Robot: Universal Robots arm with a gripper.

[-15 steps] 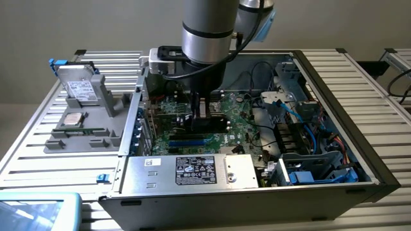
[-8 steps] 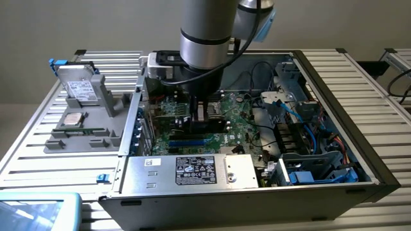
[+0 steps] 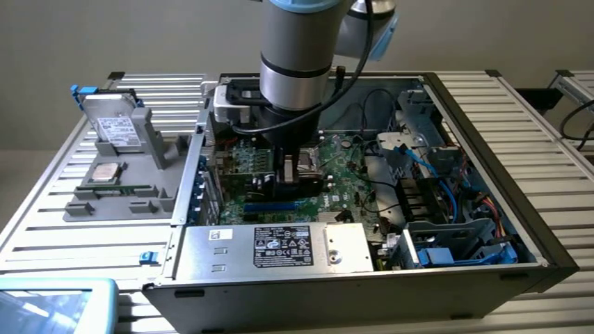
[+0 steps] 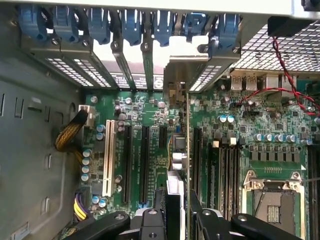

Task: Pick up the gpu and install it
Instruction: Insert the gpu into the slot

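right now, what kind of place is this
Probably a robotics lab bench: an open computer case on a slatted metal table, a robot arm reaching into it, a grey parts fixture beside it.

Robotics lab: arm [image 3: 295, 56] above opened computer case [image 3: 352, 303].

Exterior high, wrist close; both face motherboard [image 3: 348, 170] [image 4: 155, 155].

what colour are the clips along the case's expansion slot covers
The clips are blue, clearest in the wrist view.
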